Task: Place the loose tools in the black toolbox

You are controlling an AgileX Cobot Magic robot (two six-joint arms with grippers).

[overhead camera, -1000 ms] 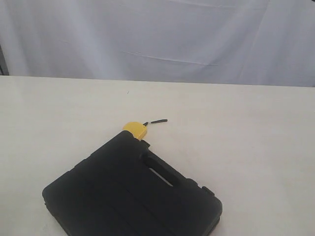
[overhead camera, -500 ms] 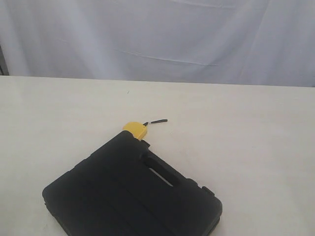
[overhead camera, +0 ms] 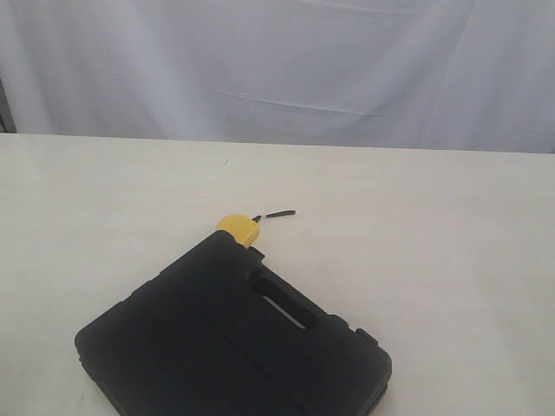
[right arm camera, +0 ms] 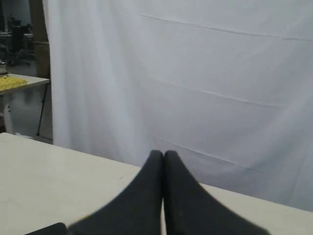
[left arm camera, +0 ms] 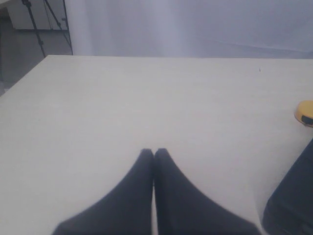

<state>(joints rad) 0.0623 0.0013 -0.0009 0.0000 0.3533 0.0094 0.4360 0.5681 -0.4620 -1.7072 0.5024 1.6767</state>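
while nothing has shifted over the last second, the black toolbox (overhead camera: 234,347) lies closed, the yellow tape measure (overhead camera: 236,227) just beside its far corner; left gripper (left arm camera: 154,152) and right gripper (right arm camera: 163,154) show jaws together, empty, so packing seems unstarted.

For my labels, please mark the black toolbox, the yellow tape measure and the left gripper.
black toolbox (overhead camera: 208,340): exterior view, middle of lid.
yellow tape measure (overhead camera: 235,226): exterior view, visible top.
left gripper (left arm camera: 154,152): left wrist view, between fingertips.

Left pincer (left arm camera: 154,152) and right pincer (right arm camera: 163,154) both closed, gripping nothing.
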